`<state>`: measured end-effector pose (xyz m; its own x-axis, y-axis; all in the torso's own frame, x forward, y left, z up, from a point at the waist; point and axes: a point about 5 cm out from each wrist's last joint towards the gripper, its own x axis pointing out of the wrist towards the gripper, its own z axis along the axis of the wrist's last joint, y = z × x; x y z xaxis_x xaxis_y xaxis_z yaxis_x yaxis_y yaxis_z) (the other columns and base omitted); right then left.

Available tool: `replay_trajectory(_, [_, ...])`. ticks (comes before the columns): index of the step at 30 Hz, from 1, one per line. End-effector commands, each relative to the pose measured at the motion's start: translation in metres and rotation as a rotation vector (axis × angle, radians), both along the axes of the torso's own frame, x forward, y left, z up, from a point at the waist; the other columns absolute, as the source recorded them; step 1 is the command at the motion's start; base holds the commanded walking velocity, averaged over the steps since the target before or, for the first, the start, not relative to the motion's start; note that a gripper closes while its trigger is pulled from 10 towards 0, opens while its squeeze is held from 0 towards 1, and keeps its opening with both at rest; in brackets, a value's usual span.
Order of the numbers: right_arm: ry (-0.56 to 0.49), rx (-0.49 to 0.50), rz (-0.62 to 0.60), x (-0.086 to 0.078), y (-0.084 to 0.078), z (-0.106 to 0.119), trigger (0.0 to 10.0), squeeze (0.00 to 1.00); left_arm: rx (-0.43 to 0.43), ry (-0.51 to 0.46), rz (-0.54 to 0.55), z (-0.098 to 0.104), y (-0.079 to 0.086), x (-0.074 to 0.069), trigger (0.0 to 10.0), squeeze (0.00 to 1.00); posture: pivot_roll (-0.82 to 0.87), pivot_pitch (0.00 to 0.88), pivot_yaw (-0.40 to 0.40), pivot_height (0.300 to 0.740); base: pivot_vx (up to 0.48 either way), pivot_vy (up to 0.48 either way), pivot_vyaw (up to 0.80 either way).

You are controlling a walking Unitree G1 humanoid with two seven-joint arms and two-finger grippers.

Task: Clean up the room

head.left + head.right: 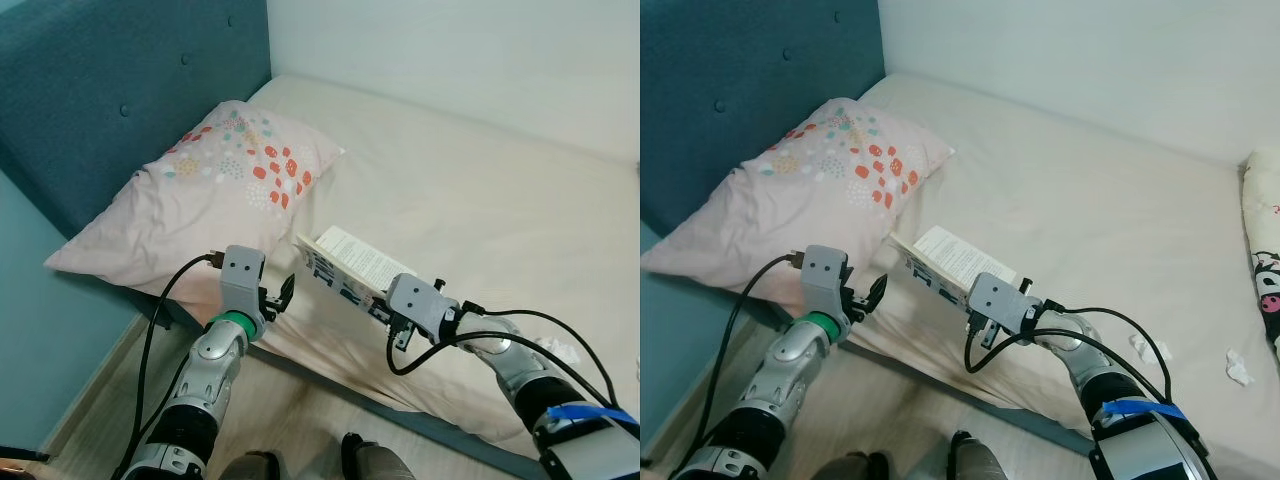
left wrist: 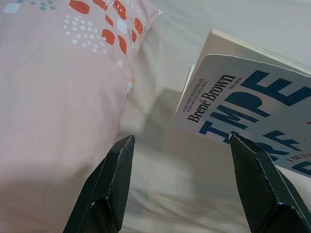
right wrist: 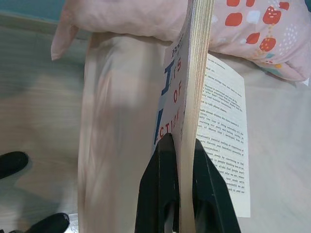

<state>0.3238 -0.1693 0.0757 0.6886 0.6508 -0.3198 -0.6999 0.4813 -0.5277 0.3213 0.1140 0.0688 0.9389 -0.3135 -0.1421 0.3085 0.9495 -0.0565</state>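
- Nearest the bed (image 1: 480, 200) edge: right gripper (image 1: 392, 322) clamped on book (image 1: 345, 268), lifted just above the sheet.
- Beside it: left gripper (image 1: 283, 295), fingers spread, empty, aimed between book and pillow (image 1: 200, 200).
- Right side: crumpled tissues (image 1: 1238, 368).
- Step, by judgement: book removal; next needs carrying it off to storage.

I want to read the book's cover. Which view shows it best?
The left wrist view: the book faces it, cover lettering large and sharp. The right wrist view gives its page edges in the right gripper. The eye views show it small.
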Motion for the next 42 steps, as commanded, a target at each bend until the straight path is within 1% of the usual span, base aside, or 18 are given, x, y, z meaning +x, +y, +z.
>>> replay_trajectory(1, [-0.028, 0.043, -0.020, 0.001, -0.001, 0.004, 10.0, 0.00, 0.003, 0.026, 0.009, -0.006, 0.002, -0.003, 10.0, 0.00, 0.00, 0.107, 0.027, 0.725, 0.000, 0.000, 0.00])
replay_trajectory(12, [-0.040, 0.071, -0.034, 0.003, 0.001, 0.006, 10.0, 0.00, 0.007, 0.035, 0.012, -0.007, 0.004, -0.004, 10.0, 0.00, 0.01, 0.119, 0.027, 0.700, 0.000, 0.000, 0.00])
replay_trajectory(16, [-0.035, 0.092, -0.043, 0.004, 0.002, 0.006, 10.0, 0.00, 0.012, 0.039, 0.016, -0.008, 0.006, -0.005, 10.0, 0.00, 0.01, 0.126, 0.033, 0.685, 0.000, 0.000, 0.00])
replay_trajectory(17, [-0.037, 0.106, -0.054, 0.005, 0.002, 0.007, 10.0, 0.00, 0.015, 0.041, 0.014, -0.009, 0.006, -0.006, 10.0, 0.00, 0.01, 0.136, 0.046, 0.680, 0.000, 0.000, 0.00])
replay_trajectory(21, [-0.039, 0.115, -0.062, 0.005, 0.002, 0.008, 10.0, 0.00, 0.017, 0.042, 0.012, -0.009, 0.006, -0.006, 10.0, 0.00, 0.01, 0.136, 0.046, 0.675, 0.000, 0.000, 0.00])
replay_trajectory(22, [-0.042, 0.125, -0.067, 0.006, 0.001, 0.009, 10.0, 0.00, 0.019, 0.043, 0.010, -0.009, 0.006, -0.007, 10.0, 0.00, 0.01, 0.148, 0.052, 0.675, 0.000, 0.000, 0.00])
replay_trajectory(24, [-0.044, 0.157, -0.088, 0.010, 0.001, 0.014, 10.0, 0.00, 0.022, 0.027, 0.001, -0.005, 0.005, -0.005, 10.0, 0.00, 0.01, 0.182, 0.055, 0.675, 0.000, 0.000, 0.00])
replay_trajectory(25, [-0.044, 0.157, -0.088, 0.010, 0.001, 0.014, 10.0, 0.00, 0.022, 0.027, 0.001, -0.005, 0.005, -0.005, 10.0, 0.00, 0.01, 0.182, 0.055, 0.675, 0.000, 0.000, 0.00])
replay_trajectory(27, [-0.045, 0.185, -0.098, 0.013, 0.001, 0.019, 10.0, 0.00, 0.024, 0.000, -0.009, 0.002, 0.004, -0.002, 10.0, 0.00, 0.02, 0.211, 0.055, 0.675, 0.000, 0.000, 0.00])
replay_trajectory(34, [-0.053, 0.188, -0.088, 0.015, 0.003, 0.022, 10.0, 0.00, 0.023, -0.037, -0.026, 0.011, 0.003, -0.001, 10.0, 0.00, 0.02, 0.240, 0.055, 0.665, 0.000, 0.000, 0.00])
replay_trajectory(37, [-0.055, 0.200, -0.074, 0.015, 0.005, 0.024, 10.0, 0.00, 0.030, -0.059, -0.046, 0.016, 0.002, -0.002, 10.0, 0.00, 0.02, 0.262, 0.053, 0.650, 0.000, 0.000, 0.00])
replay_trajectory(42, [-0.056, 0.204, -0.062, 0.016, 0.006, 0.026, 10.0, 0.00, 0.029, -0.061, -0.040, 0.018, 0.003, -0.003, 10.0, 0.00, 0.02, 0.278, 0.048, 0.646, 0.000, 0.000, 0.00])
